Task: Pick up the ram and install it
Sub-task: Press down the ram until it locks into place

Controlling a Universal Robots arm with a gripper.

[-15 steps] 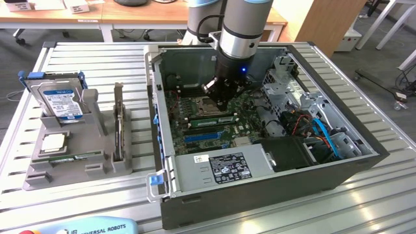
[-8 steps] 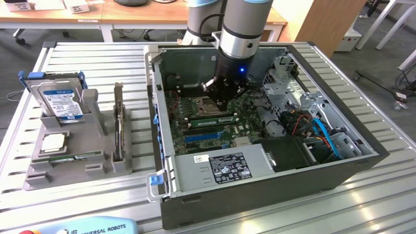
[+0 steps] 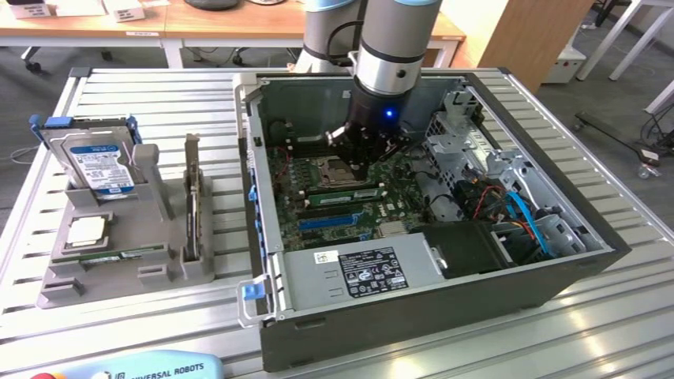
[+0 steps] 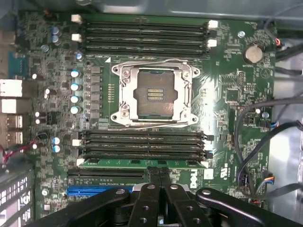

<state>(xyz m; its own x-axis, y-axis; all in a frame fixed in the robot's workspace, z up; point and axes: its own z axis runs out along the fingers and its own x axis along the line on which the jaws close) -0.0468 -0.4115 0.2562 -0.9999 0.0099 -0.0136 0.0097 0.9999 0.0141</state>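
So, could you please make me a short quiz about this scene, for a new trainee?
1. True or false: the hand is inside the open computer case.
2. In the slot bank by the hand, which slot holds the green ram? A: the one nearest the hand. B: the one farthest from the hand. C: none.
3. Are the hand's fingers open or shut?
Key: 1 true; 2 A; 3 shut.
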